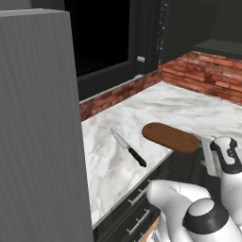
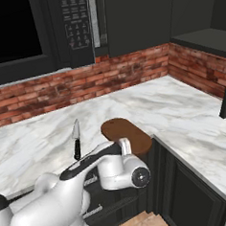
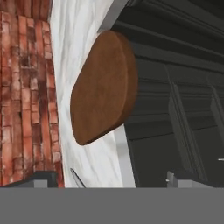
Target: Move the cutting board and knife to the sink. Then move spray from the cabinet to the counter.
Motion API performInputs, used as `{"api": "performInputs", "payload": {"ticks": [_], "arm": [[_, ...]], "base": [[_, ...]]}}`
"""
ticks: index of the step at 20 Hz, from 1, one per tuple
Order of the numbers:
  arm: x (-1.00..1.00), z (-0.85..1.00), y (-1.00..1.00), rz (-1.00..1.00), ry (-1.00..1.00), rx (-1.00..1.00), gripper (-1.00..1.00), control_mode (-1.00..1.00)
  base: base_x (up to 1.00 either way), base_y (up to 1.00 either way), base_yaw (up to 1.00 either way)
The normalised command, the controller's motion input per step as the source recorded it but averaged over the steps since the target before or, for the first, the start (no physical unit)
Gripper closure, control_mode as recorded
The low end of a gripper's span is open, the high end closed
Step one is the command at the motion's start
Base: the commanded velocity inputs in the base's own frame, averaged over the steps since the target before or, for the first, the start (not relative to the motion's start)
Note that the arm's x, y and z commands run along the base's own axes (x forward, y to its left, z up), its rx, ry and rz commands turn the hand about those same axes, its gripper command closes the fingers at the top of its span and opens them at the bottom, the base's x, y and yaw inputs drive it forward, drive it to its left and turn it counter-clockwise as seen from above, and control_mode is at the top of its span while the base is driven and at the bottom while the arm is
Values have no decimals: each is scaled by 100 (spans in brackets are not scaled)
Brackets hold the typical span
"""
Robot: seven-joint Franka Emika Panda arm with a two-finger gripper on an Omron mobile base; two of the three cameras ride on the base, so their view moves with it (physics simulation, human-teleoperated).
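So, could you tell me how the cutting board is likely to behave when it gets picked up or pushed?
The cutting board looks like solid wood, so it is probably stiff and will not flex. It is flat and wide, so it should slide, not roll. One end overhangs the counter edge, so a push outward might tip it off.

The robot's arm [image 2: 105,168] hides the near end of the cutting board [image 2: 123,131]; in the hand view just the knife [image 3: 77,178] tip shows.
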Motion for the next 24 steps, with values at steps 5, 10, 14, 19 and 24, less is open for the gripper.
{"api": "performInputs", "payload": {"ticks": [5,10,14,19,24], "arm": [[14,-14,-14,0,0,9,-100,-100],[18,-14,-15,0,0,8,-100,-100],[22,-12,-14,0,-2,4,-100,-100],[24,-9,-11,0,-2,1,-100,-100],[26,-11,-7,0,-1,0,-100,-100]], "base": [[0,0,0],[0,0,0],[0,0,0],[0,0,0],[0,0,0]]}}
